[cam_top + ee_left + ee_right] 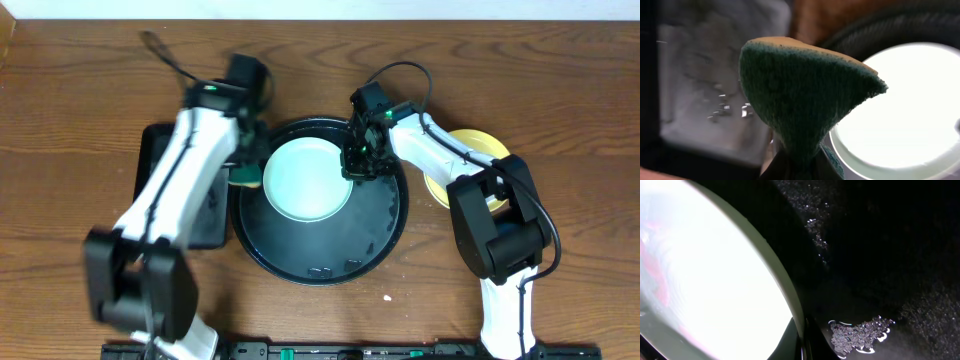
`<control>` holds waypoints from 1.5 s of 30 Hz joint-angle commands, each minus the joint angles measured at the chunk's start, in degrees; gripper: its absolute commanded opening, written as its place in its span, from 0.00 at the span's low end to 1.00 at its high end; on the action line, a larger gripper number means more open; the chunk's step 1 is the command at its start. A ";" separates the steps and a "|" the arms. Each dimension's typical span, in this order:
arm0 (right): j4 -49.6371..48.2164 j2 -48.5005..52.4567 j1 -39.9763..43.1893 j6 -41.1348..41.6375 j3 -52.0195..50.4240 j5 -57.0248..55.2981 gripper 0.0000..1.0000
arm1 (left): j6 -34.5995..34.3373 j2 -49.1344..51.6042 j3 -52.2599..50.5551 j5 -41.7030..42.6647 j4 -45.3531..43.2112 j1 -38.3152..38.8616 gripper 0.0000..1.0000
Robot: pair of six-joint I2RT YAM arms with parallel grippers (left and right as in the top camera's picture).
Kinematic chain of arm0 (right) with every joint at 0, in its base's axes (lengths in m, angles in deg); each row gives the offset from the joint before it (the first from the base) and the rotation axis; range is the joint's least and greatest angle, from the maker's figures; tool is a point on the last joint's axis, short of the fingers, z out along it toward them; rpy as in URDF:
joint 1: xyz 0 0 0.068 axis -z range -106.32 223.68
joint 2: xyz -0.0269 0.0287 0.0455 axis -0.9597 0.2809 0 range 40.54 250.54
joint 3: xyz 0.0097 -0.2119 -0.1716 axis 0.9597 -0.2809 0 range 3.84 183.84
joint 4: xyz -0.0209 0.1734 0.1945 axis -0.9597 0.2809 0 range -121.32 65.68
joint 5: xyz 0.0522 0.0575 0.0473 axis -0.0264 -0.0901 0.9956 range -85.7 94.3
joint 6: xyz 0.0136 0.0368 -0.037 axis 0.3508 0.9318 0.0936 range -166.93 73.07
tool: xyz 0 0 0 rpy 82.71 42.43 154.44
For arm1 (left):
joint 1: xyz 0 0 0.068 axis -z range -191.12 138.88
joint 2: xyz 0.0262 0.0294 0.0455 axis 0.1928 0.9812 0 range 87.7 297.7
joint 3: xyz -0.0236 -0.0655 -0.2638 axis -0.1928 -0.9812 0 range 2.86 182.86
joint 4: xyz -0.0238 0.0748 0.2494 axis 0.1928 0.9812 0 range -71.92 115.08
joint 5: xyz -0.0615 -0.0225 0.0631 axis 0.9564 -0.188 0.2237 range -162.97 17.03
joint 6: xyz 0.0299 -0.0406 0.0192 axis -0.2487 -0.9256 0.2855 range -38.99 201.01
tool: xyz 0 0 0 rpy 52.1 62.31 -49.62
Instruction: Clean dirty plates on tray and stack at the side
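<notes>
One pale mint-green plate (308, 180) lies in the upper left part of the large round black tray (385, 225). My right gripper (358, 160) is shut on the plate's right rim; in the right wrist view its fingers (802, 337) sit either side of the rim (785, 287). My left gripper (245, 160) is shut on a green sponge (243, 179) at the plate's left edge. In the left wrist view the sponge (800, 95) stands up from the fingers (800, 167), beside the plate (905, 105). A pale yellow plate (472, 148) lies on the table to the right, partly under my right arm. A second mint plate is not in view.
A smaller rectangular black tray (215, 220) lies left of the round tray, under my left arm; it also shows in the left wrist view (715, 75). Wet foam (860, 332) and small bits (322, 268) lie on the round tray's floor. A white speck (388, 296) is on the table.
</notes>
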 commanded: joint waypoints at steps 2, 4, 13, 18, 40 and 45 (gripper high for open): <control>1.64 -4.50 -2.73 -4.66 -1.07 -10.49 0.01 | 0.15 -8.04 2.14 2.34 3.10 -5.46 0.07; 2.32 -8.04 -3.37 -6.10 -1.07 -14.73 0.01 | 1.40 -9.75 2.12 2.29 3.85 -8.17 0.07; 5.60 -19.76 -12.15 -8.35 -1.07 -40.54 0.01 | 2.25 -10.03 1.57 2.29 3.93 -15.65 0.08; 8.33 -21.62 -17.73 -8.37 -1.07 -54.71 0.01 | 2.25 -10.03 0.90 2.29 3.93 -17.22 0.07; 10.38 -21.79 -37.86 -8.33 -1.07 -102.68 0.01 | 2.25 -10.03 0.59 2.29 3.96 -17.35 0.07; 10.40 -21.79 -37.86 -7.67 -1.07 -102.53 0.01 | 2.23 -10.03 0.59 2.29 3.98 -17.35 0.07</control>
